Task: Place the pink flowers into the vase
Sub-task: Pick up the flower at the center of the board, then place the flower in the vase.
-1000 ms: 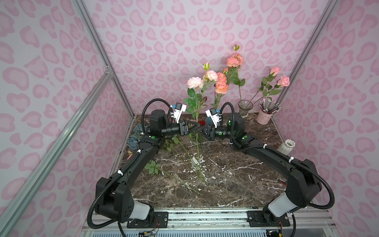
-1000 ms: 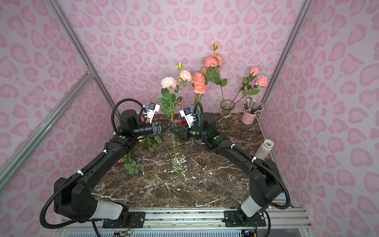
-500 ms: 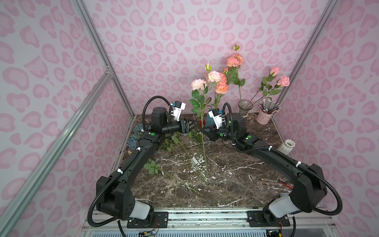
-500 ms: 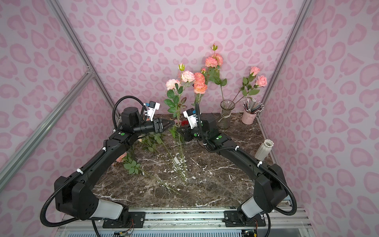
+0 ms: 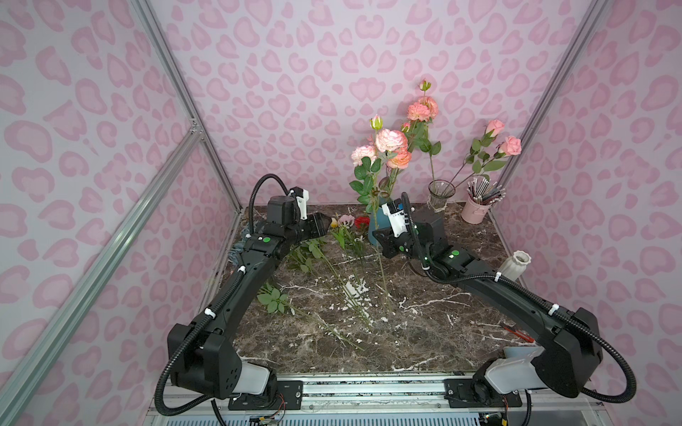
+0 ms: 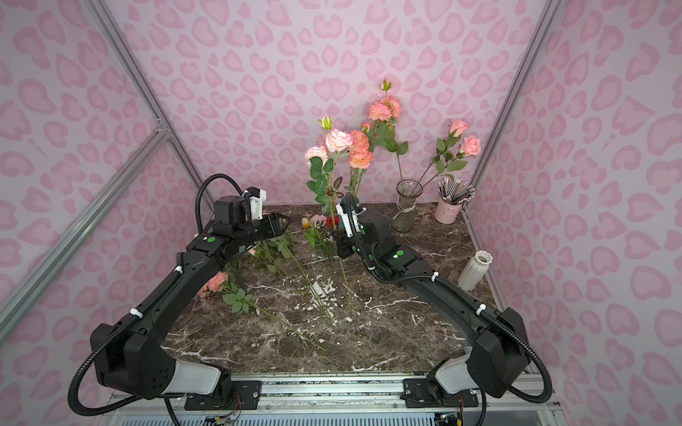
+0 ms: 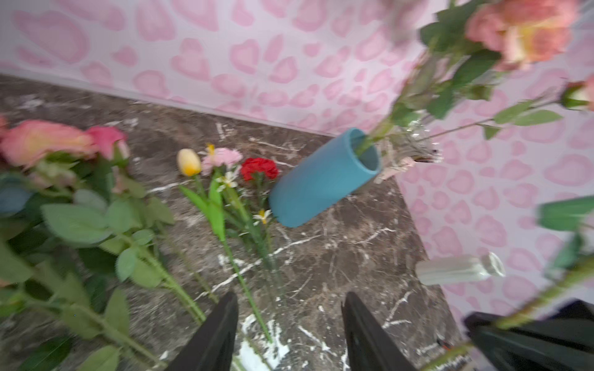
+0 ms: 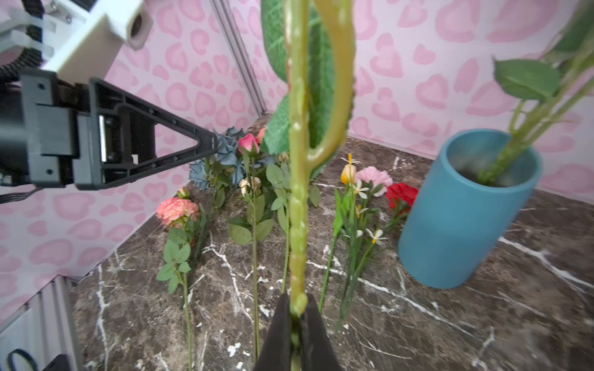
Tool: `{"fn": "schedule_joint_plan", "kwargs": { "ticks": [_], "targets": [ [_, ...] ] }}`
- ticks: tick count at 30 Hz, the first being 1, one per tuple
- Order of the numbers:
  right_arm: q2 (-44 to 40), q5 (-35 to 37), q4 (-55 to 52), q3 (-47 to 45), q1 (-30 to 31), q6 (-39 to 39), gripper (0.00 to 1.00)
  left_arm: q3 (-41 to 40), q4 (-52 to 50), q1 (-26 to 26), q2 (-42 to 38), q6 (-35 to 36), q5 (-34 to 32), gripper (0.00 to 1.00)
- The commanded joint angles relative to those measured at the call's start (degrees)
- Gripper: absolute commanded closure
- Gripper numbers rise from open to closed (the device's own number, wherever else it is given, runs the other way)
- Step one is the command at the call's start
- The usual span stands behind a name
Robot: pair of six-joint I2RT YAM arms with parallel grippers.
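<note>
Pink flowers (image 5: 391,140) on one long stem stand upright at the centre of both top views. Their blooms are high against the back wall, and the stem is pinched in my right gripper (image 5: 378,236), just in front of the blue vase (image 5: 372,227). My left gripper (image 5: 324,223) hangs left of centre over the marble table (image 5: 424,332), apart from that stem; its fingers are apart. A glass vase (image 5: 441,195) at the back right holds pink roses (image 5: 511,145).

In my left wrist view my two fingers (image 7: 221,327) at the bottom edge stand wide apart, with nothing between them. The blue vase sits at centre, with stems rising from its mouth toward the blurred upper right. A red carnation (image 7: 258,168) lies just beside it, a yellow tulip (image 7: 189,162) lies further left, and loose pink blooms (image 7: 41,141) lie at the left edge.

In my right wrist view my jaws at the bottom centre are clamped on the green stem (image 8: 297,208), which runs straight up out of the frame. The blue vase stands at the right, near the stem but not touching it. A salmon bloom (image 8: 178,208) and a blue hydrangea bunch (image 8: 225,151) lie at centre left.
</note>
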Motion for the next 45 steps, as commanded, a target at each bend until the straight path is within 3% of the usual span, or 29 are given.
{"fn": "schedule_joint_plan", "kwargs": {
  "ticks": [1,11,22,30,45],
  "targets": [
    [-1.7,7.3,1.9,-1.0,0.9,-1.9,1.0,-2.2,-0.7,2.2,0.9,-1.1,-5.7,0.45],
    [-8.3,23.2,15.0,-10.8,3.8,-4.4,1.0,-4.8,0.5,4.0,3.4,-1.6,-5.8,0.47],
    [-9.3,34.9,19.6,-12.5,4.0,-6.9,1.0,-5.5,1.0,6.3,2.2,-1.5,-4.8,0.48],
    [-9.7,37.4,23.8,-10.9,3.8,-8.4,1.0,-5.7,1.1,6.8,1.7,-1.6,-4.1,0.48],
    [-3.8,37.4,23.5,0.6,1.3,-10.7,1.0,-5.9,1.0,7.9,0.9,-1.3,-2.9,0.48]
  ]
}}
